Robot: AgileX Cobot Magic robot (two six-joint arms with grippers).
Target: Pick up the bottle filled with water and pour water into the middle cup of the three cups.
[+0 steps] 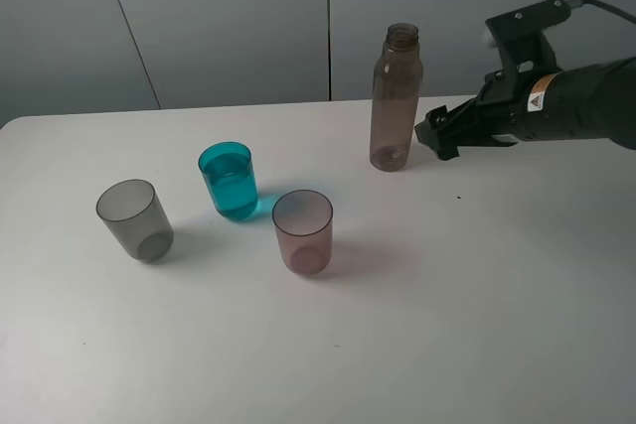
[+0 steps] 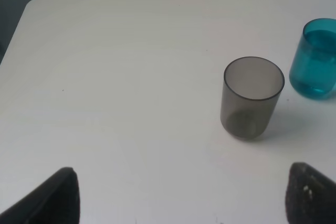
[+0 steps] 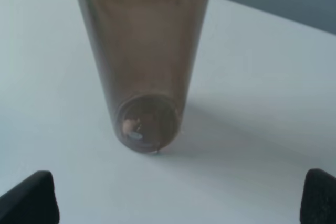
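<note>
The smoky-brown bottle (image 1: 396,98) stands upright and uncapped on the white table (image 1: 477,305), and fills the right wrist view (image 3: 147,61). My right gripper (image 1: 437,136) is open just right of the bottle's base, not touching it; its fingertips (image 3: 31,198) show wide apart. The teal-blue middle cup (image 1: 230,181) holds water and stands between the grey cup (image 1: 135,219) and the pink cup (image 1: 303,231). The left wrist view shows the grey cup (image 2: 252,98) and part of the teal cup (image 2: 316,59). My left gripper (image 2: 184,198) is open and empty, away from the cups; it is out of the high view.
A grey panelled wall (image 1: 248,17) runs behind the table's far edge. The table's left corner (image 2: 37,3) shows in the left wrist view.
</note>
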